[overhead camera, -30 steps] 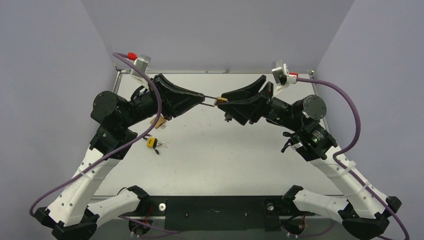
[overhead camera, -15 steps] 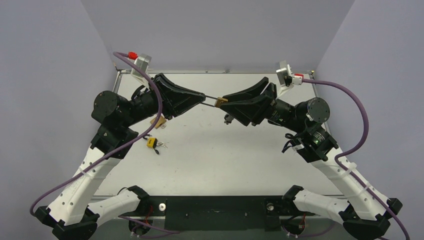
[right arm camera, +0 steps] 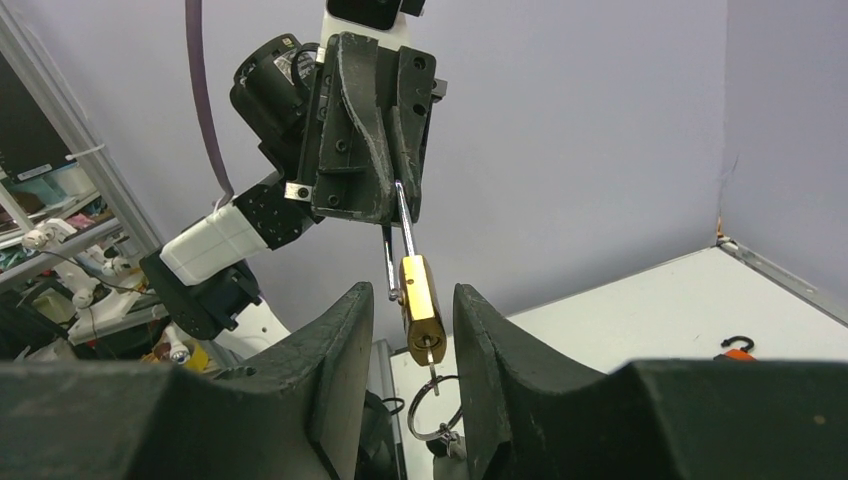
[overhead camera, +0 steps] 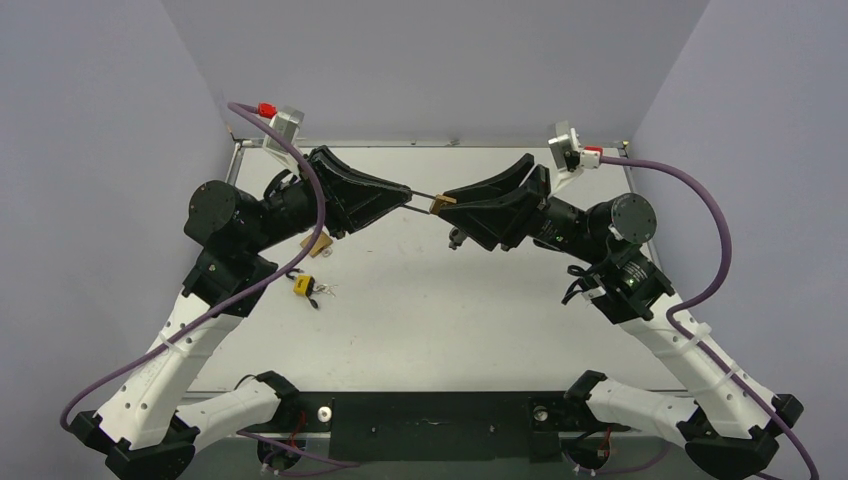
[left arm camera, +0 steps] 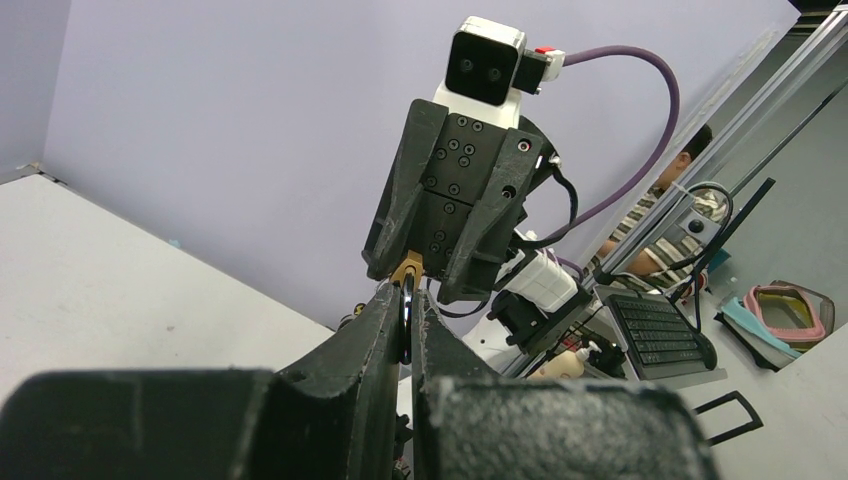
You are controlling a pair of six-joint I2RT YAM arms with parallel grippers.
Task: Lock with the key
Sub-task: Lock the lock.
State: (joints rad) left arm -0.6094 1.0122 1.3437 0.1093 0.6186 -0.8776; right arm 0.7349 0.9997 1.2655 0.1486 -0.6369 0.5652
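We see the left gripper clamped shut on the shackle of the brass lock, holding it in the air above the counter, between the two arms. The right gripper has its jaws either side of the lock body, where a key with its ring sits in the end. They do not pinch anything yet.

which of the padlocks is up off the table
The brass padlock, held in the air by its shackle in the left gripper. The tan padlock and the yellow padlock lie on the table.
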